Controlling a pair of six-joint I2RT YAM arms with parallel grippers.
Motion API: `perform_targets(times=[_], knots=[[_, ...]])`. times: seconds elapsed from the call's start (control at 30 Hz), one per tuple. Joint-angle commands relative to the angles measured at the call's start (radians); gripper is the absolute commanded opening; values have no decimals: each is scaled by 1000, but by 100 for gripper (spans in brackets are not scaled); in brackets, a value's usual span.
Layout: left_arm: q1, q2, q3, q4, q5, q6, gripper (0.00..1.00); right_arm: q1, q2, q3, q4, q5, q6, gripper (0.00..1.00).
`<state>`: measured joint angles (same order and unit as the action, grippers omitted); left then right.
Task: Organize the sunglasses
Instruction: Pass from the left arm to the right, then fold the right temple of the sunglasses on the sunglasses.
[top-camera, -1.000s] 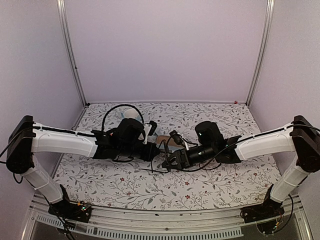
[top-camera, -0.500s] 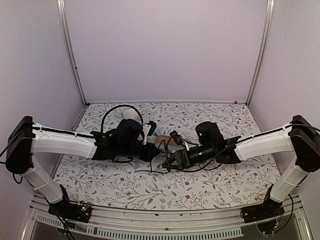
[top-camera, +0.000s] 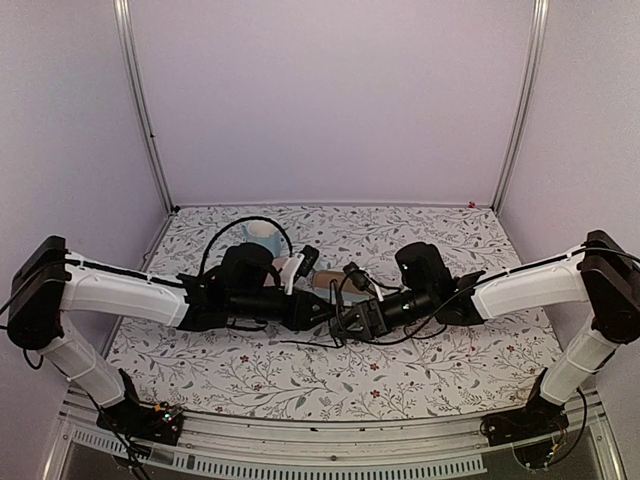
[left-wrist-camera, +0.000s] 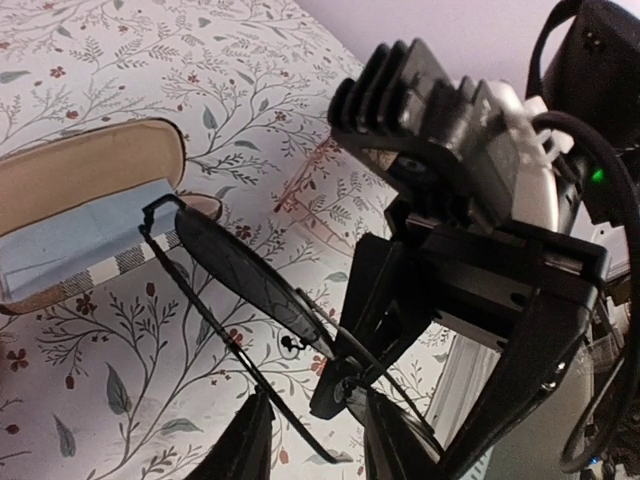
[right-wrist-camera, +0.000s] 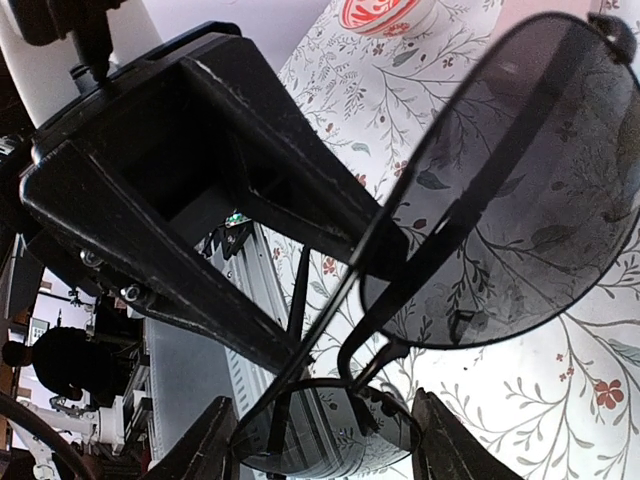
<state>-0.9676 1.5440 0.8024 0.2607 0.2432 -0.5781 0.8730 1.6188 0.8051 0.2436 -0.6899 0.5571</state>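
Sunglasses (left-wrist-camera: 250, 280) clamped in right pincer (right-wrist-camera: 320, 410), left pincer (left-wrist-camera: 315, 410) just beside.

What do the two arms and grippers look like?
The left arm and right arm have white rounded links and black joints; black cables loop near the wrists. The left gripper and right gripper are black, each with two angular fingers.

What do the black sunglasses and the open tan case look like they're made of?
Black sunglasses: thin metal wire frame by its look, matte black; lenses dark tinted, likely plastic, the floral tablecloth shows through. Case: tan, smooth leather-like shell, pale blue fabric-looking lining; real or faux leather unclear.
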Motion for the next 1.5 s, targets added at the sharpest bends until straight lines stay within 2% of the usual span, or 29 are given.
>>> perform_targets(times=[0.0,0.2,0.37,0.57,0.73,0.83,1.1,1.27,1.47], knots=[[20,-29,-46,171,148,-19,34,-10,-46,-13,3,-57,-67,45],[50,-68,-106,275,238,-23,40,-16,-56,-23,-2,-109,-122,45],[72,-149,-140,229,230,53,48,-29,-68,-24,-30,-153,-160,45],[74,-278,-157,78,163,286,58,-36,-92,14,-184,-236,-283,45],[71,-370,-218,60,129,516,62,-36,-105,45,-323,-319,-402,45],[72,-390,-234,47,166,627,67,-37,-111,62,-385,-360,-459,46],[72,-327,-196,-9,231,853,81,-37,-102,113,-474,-449,-544,46],[82,-232,-118,-68,312,973,83,-34,-75,136,-494,-496,-584,46],[112,-139,-1,-136,428,1048,84,-13,-58,151,-518,-508,-614,46]])
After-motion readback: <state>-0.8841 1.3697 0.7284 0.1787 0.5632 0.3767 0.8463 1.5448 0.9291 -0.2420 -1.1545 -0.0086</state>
